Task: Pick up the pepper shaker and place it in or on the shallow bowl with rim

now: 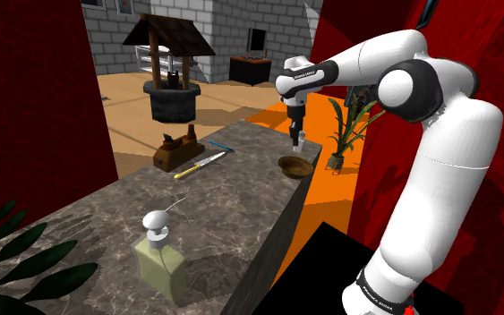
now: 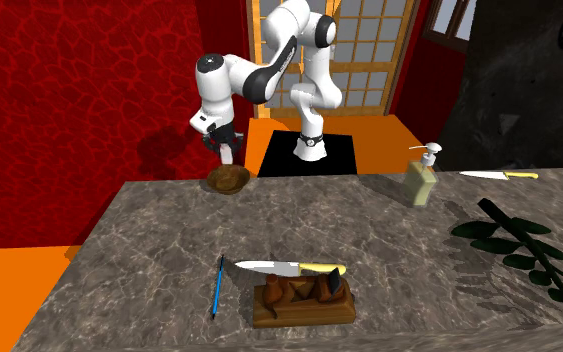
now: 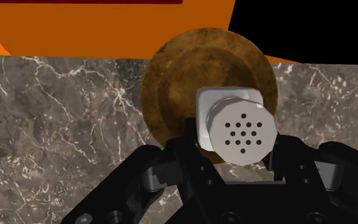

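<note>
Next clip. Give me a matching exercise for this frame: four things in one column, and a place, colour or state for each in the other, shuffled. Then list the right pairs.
Things
1. pepper shaker
2. shallow bowl
3. soap dispenser
4. blue pen

Descriptions
A. lies flat beside the wooden block
B. brown, at the edge of the counter
C. held between the jaws, over the bowl
D. pale green bottle with a white pump on top

Pairs: 1-C, 2-B, 3-D, 4-A
</note>
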Tool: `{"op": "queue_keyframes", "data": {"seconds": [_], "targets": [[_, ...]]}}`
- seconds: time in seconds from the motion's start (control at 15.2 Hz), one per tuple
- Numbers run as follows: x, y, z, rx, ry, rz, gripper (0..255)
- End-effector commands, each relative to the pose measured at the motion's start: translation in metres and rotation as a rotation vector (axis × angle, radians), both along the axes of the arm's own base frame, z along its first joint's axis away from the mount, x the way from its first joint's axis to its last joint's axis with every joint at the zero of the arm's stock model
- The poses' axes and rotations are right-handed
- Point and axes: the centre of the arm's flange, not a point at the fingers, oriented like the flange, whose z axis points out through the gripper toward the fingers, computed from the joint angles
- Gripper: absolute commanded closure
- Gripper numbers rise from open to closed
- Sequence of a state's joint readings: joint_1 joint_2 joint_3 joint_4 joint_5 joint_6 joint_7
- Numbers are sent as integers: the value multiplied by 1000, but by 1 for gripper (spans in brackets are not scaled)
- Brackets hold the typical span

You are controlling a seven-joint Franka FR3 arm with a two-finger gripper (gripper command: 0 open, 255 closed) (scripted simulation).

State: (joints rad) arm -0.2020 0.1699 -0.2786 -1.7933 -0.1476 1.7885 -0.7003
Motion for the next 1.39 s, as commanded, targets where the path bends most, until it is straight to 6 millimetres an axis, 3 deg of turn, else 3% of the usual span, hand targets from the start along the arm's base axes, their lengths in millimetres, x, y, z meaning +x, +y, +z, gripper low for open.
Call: {"op": "queue_keyframes", "data": {"seconds": [0.0, 0.79, 1.32], "targets": [[-4, -10, -9, 1, 0, 2, 255], [-4, -10, -70, 1, 0, 2, 255], [-4, -10, -70, 1, 0, 2, 255]]}}
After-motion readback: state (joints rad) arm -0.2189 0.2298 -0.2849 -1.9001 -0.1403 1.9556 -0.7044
